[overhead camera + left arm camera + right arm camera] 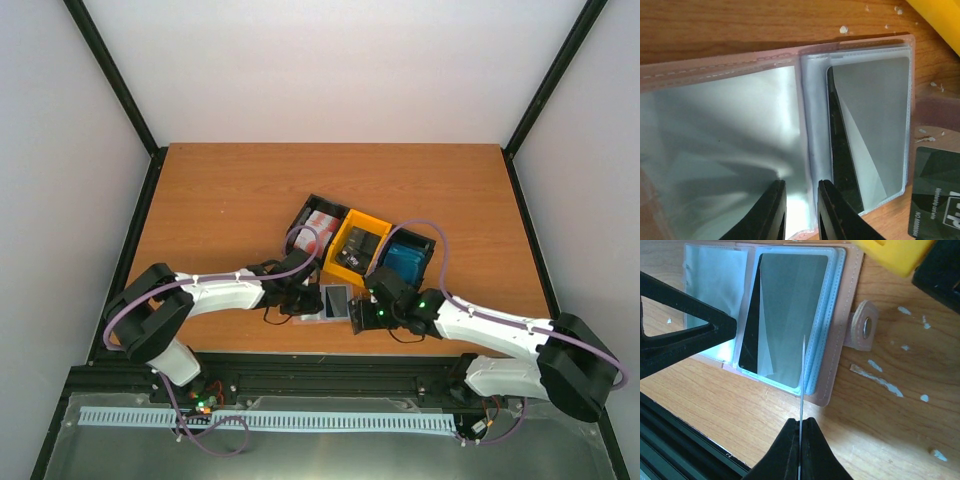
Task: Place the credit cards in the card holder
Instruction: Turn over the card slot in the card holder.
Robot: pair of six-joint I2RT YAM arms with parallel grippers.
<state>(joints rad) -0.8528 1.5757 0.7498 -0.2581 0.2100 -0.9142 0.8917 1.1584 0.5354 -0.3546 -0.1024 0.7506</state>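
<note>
Card holder point(838, 365) open, right hand point(800, 426) pinching edge-on card point(803, 375)

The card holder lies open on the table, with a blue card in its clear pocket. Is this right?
Only the colour is wrong: the card in the open card holder is dark grey, not blue, as the right wrist view shows.

The table point(250, 190) is the reference point. Its top is orange-brown wood grain, marked with small white flecks point(880, 380). Plain white panels enclose it: a back panel point(330, 70) behind, a left panel point(60, 200) and a right panel point(590, 200) at its sides. Black frame posts point(112, 75) rise from its far corners. A black rail point(330, 378) borders its near edge, followed by a grey metal plate point(330, 455) carrying a white slotted duct point(300, 421). Lighting is even and diffuse.
</note>
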